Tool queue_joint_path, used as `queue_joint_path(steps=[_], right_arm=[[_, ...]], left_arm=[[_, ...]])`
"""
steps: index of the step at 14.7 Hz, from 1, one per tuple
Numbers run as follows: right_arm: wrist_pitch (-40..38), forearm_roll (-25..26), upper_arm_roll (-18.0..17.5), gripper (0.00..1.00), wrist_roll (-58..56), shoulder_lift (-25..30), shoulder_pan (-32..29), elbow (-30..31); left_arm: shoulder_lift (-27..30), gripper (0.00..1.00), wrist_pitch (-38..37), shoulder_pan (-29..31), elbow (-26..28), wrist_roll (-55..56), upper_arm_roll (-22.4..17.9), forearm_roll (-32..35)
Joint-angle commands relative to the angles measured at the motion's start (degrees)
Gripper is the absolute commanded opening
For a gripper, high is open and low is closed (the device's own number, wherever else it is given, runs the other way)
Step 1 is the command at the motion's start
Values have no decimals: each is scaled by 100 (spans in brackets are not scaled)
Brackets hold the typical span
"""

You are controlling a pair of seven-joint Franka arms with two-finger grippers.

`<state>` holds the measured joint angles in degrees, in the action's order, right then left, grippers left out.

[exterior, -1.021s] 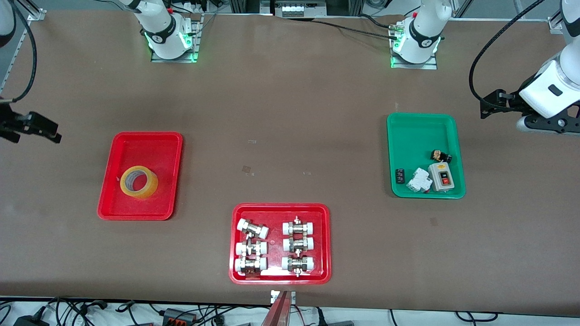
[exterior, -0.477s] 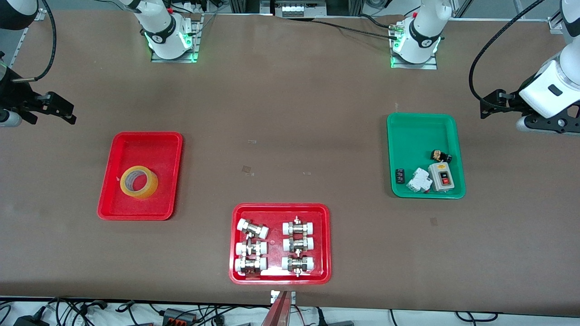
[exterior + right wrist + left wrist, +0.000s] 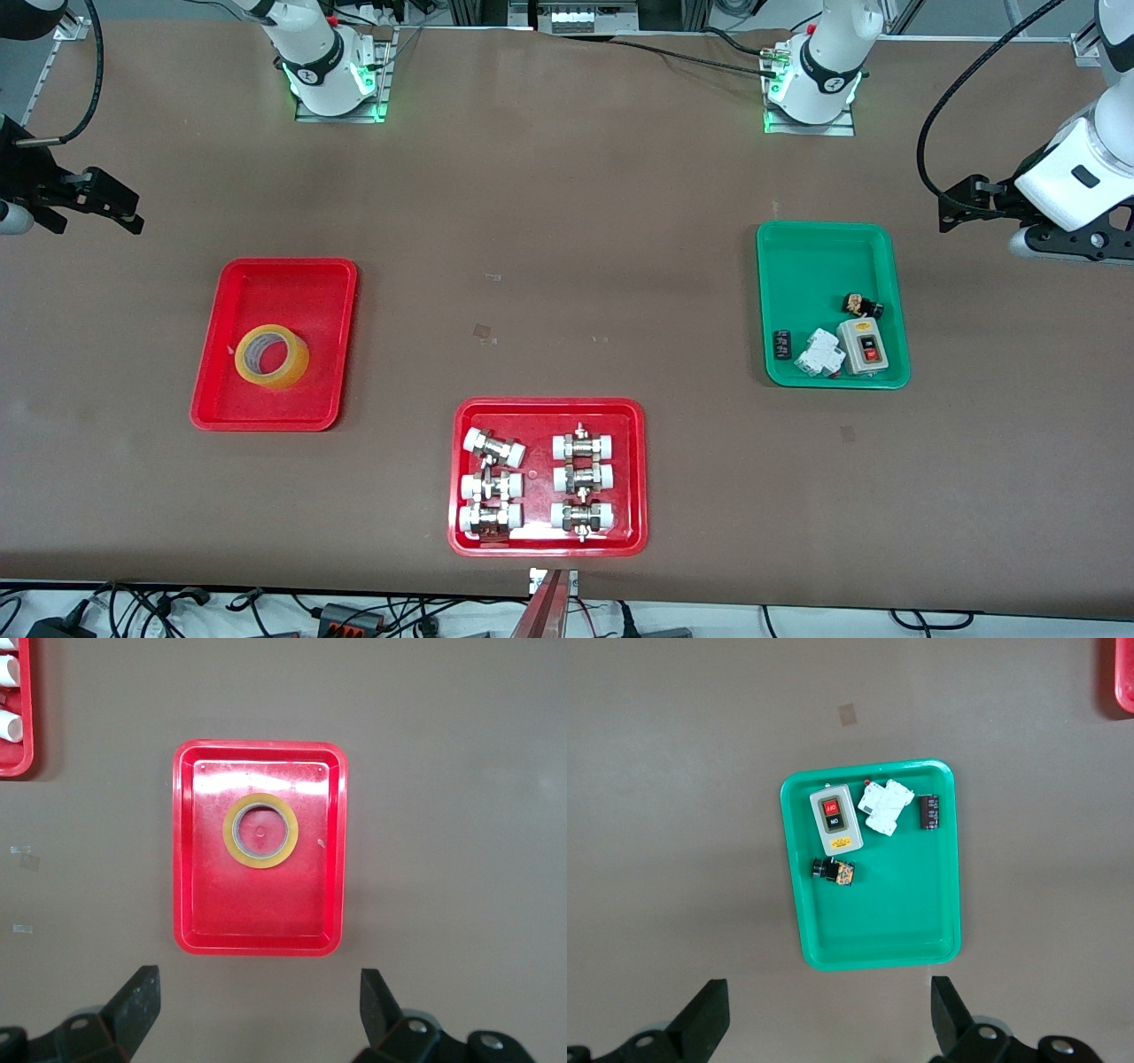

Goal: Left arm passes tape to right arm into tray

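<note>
The yellow tape roll [image 3: 271, 355] lies flat in the plain red tray [image 3: 266, 412] toward the right arm's end of the table. The right wrist view shows the tape [image 3: 232, 835] in the tray [image 3: 257, 912] from above. My right gripper [image 3: 120, 206] is open and empty, held high over bare table just outside the tray's short edge, and it also shows in the right wrist view [image 3: 257, 981]. My left gripper [image 3: 959, 204] is open and empty and waits over bare table beside the green tray. It also shows in the left wrist view [image 3: 828, 990].
A green tray [image 3: 824, 257] with a switch box and small electrical parts lies toward the left arm's end and shows in the left wrist view [image 3: 877, 930]. A red tray of metal fittings [image 3: 549, 408] lies nearest the front camera, mid-table.
My right gripper has drawn back from the plain red tray toward its base side. The tape stays in the tray. The left arm has not moved.
</note>
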<state>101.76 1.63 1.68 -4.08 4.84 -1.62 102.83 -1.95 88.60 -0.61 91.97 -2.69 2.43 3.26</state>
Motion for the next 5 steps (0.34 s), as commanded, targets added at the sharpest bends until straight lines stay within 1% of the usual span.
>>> queue_joint_path(steps=[1,5], right_arm=[[-173,57,-1,100,135,157,21,88],[-226,57,-1,100,135,166,21,88]], left_arm=[[72,100,254,-9,40,-12,-23,-159],[72,100,246,-1,40,-21,-23,-159]])
